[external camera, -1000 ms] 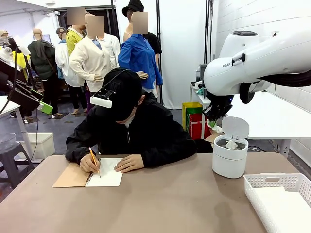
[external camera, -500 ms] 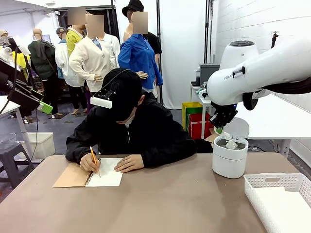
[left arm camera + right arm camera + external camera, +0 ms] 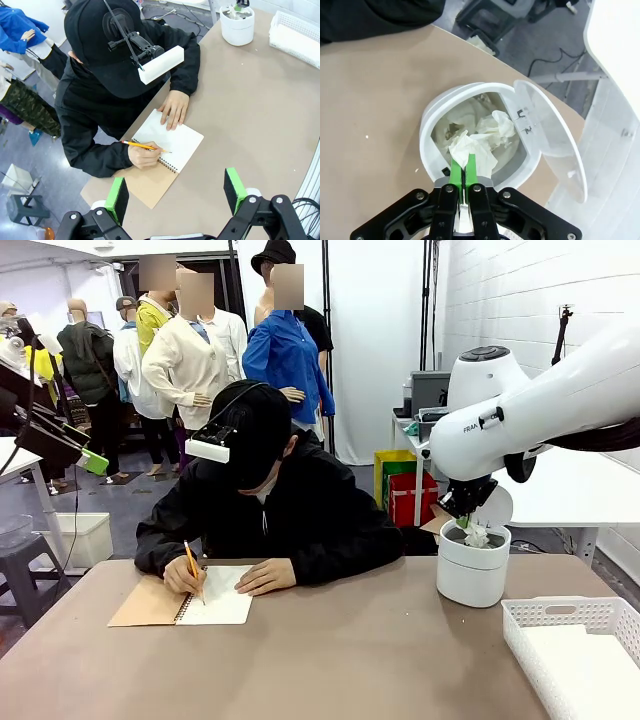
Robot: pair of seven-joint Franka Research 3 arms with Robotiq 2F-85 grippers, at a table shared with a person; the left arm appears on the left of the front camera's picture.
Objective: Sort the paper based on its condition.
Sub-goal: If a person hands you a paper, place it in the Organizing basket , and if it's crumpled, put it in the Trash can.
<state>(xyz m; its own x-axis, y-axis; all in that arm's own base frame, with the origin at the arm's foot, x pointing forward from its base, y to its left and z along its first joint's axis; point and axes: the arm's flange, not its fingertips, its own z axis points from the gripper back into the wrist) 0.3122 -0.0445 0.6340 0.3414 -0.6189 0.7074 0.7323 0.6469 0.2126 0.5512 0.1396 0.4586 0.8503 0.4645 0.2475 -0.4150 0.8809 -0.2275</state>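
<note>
Right gripper clamped on crumpled paper over open bin, far right. Disposal step. Next: part jaws, lift clear of lid. Left gripper apart, idle.

Front view: fixed, on the robot's side of the tan desk, facing across it; the round white plastic bin with flip lid stands at mid-distance.
Left wrist view: high over the desk, looking down past the left pincer; bin far off, small.
Right wrist view: looking down along the right pincer, close above the bin's open mouth.
Shared by all: bin, desk around it.
</note>
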